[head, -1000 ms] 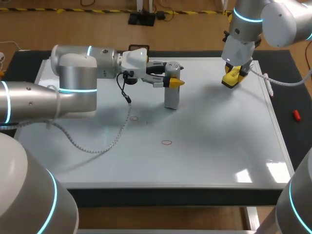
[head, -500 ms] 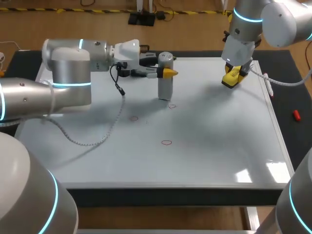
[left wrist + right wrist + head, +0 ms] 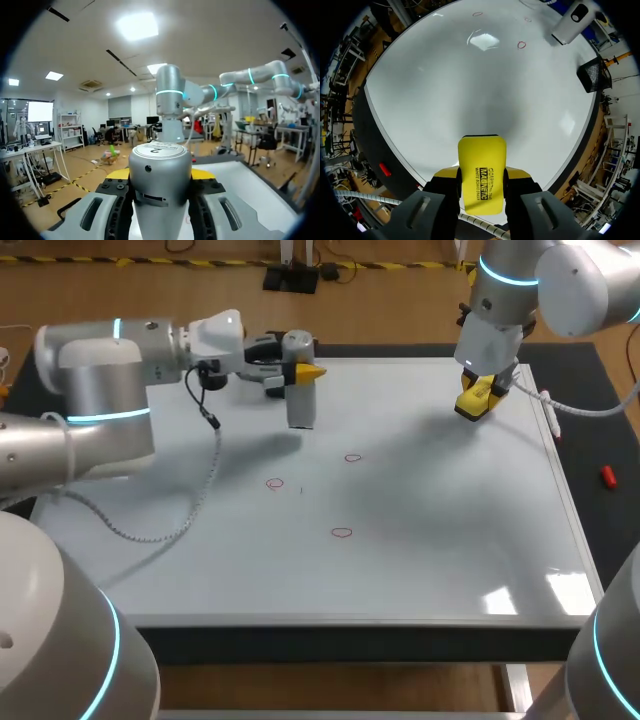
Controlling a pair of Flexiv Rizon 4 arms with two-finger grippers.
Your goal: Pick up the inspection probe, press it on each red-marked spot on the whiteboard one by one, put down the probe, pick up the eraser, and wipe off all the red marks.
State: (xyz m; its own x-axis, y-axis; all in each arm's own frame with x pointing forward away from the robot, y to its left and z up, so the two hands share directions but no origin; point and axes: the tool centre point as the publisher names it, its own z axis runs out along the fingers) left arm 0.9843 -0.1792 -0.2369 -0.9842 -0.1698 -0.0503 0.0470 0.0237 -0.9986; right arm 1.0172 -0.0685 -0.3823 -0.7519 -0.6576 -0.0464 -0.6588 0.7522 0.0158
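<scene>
My left gripper (image 3: 300, 375) is shut on the inspection probe (image 3: 301, 405), a grey upright cylinder, over the back left of the whiteboard (image 3: 440, 540). In the left wrist view the probe (image 3: 160, 195) fills the gap between the fingers of the left gripper (image 3: 160, 175). Three small red marks lie on the board: one (image 3: 352, 457) right of the probe, one (image 3: 275, 483) nearer, one (image 3: 341, 533) nearest the front. My right gripper (image 3: 478, 392) is over the back right, shut on the yellow eraser (image 3: 476, 400). The right wrist view shows the eraser (image 3: 481, 172) in the right gripper (image 3: 481, 185), with the probe (image 3: 573, 21) far ahead.
A cable (image 3: 200, 475) hangs from my left wrist and trails over the board's left half. A white pen (image 3: 548, 412) lies along the board's right edge. A small red object (image 3: 607, 476) lies on the dark mat to the right of the board.
My left arm has carried the probe off the red mark right of centre, toward the back left. The right arm and the eraser have not moved.
</scene>
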